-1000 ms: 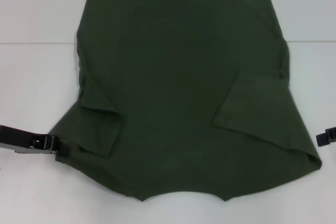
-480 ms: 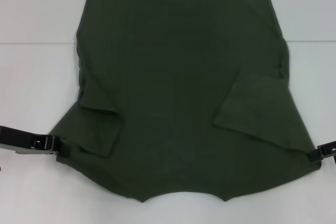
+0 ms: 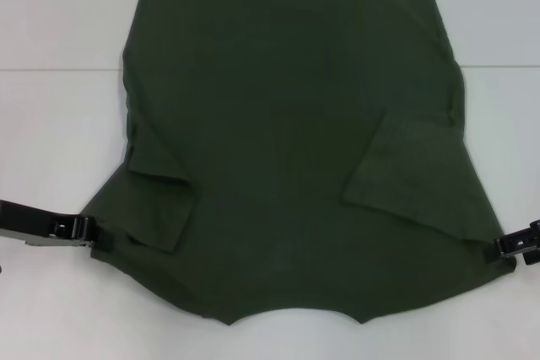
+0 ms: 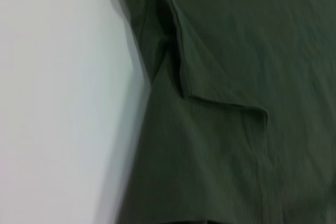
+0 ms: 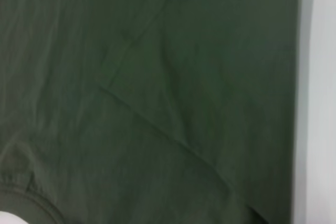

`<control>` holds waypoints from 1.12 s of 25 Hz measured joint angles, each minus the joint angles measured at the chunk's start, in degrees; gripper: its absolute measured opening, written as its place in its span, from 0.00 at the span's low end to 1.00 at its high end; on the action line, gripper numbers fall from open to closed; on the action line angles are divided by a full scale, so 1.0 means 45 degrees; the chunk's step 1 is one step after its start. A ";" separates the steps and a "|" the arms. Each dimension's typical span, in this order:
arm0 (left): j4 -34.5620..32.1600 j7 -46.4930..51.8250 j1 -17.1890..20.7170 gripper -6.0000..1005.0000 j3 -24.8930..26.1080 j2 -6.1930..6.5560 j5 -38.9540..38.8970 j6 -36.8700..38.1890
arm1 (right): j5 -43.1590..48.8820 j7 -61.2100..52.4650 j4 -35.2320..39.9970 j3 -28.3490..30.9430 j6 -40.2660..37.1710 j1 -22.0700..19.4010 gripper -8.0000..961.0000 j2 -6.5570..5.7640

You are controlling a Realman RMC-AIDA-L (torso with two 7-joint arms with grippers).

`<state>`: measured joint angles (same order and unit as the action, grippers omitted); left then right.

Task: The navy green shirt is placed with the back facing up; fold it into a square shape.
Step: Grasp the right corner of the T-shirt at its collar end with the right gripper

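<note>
One navy green shirt (image 3: 291, 137) lies flat between two grippers, left gripper (image 3: 94, 235) and right gripper (image 3: 499, 249) touching its edges; whether either is clenched cannot be told.

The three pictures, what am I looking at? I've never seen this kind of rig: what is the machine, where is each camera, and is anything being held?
This is a robot with two arms, each ending in a gripper. The wide picture comes from a camera on its head, looking down at a white table. The other two come from cameras on the wrists, close above the cloth.

On the table lies a dark green shirt, spread flat with both sleeves folded in over the body. The neckline is at the near edge.

The left gripper is at the shirt's near left edge, and the right gripper at its near right corner. Both wrist pictures show only cloth and table, no fingers, so whether either gripper has taken hold cannot be told.
</note>
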<state>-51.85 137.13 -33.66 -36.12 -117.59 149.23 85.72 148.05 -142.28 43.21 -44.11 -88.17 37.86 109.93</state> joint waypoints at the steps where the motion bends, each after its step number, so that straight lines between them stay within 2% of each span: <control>1: 0.0000 0.0002 -0.0008 0.02 0.0000 0.0000 0.0000 0.0003 | 0.0002 0.0003 -0.0001 -0.0078 0.0038 0.0009 0.93 0.0014; 10: 0.0000 0.0011 -0.0032 0.02 0.0000 -0.0001 0.0000 0.0015 | 0.0012 -0.0048 -0.0030 -0.0405 0.0247 0.0118 0.93 0.0083; 21: 0.0000 -0.0013 -0.0039 0.02 0.0000 0.0014 -0.0108 0.0015 | 0.0012 -0.0026 -0.0031 -0.0573 0.0250 0.0250 0.93 0.0397; 28: 0.0000 -0.0018 -0.0039 0.02 0.0000 0.0019 -0.0117 0.0014 | 0.0011 0.0034 -0.0151 -0.0573 0.0250 0.0426 0.93 0.0473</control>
<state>-51.85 137.05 -33.84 -36.12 -117.50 148.71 85.78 148.10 -142.13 42.52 -46.69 -87.04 39.78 112.06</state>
